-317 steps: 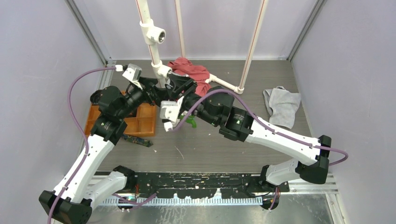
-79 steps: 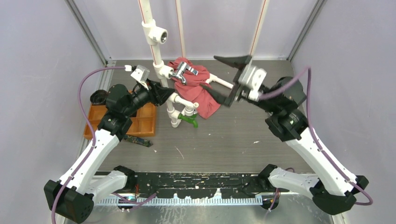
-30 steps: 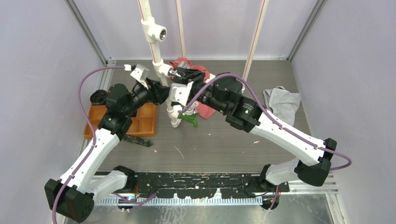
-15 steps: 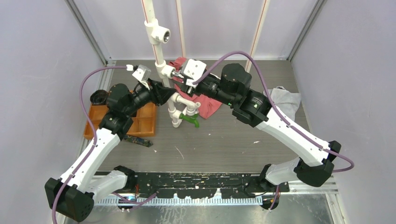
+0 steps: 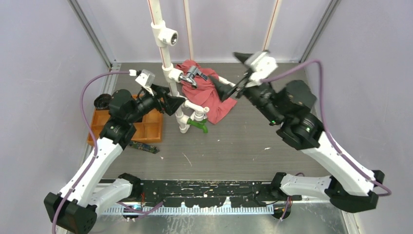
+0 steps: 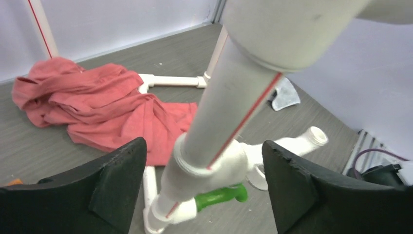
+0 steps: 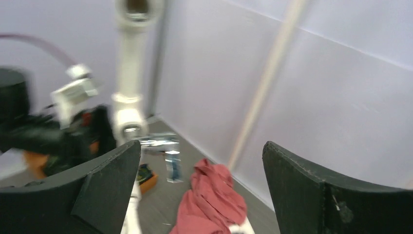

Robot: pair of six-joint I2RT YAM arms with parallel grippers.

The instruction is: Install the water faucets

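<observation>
Counter (image 5: 234,146): grey wood-grain boards, a few light specks. Pale lavender walls (image 5: 39,73) on three sides, with metal frame posts in the back corners.

Surroundings: the white pipe (image 5: 167,56) stands upright at rear centre, with branch fittings along it and more pipe lying flat behind. A red cloth (image 5: 207,95) is crumpled at its foot. An orange tray (image 5: 152,126) sits to the left, partly under the left arm. A grey cloth (image 6: 285,95) lies off to the right.

Left pincer (image 5: 174,101): jaws apart, one finger on each side of the upright pipe. The wrist view shows a gap on both sides.

Right pincer (image 5: 233,73): raised off the counter, jaws wide apart, holding nothing.

Silver faucet (image 5: 191,76): at the side outlet of the upright pipe, above the red cloth. It is left of the right pincer, apart from both fingers, and blurred in the right wrist view (image 7: 168,151). I cannot tell whether it is threaded in.

Green tap (image 5: 198,126): low, at a fitting near the pipe foot, just below the left pincer.
</observation>
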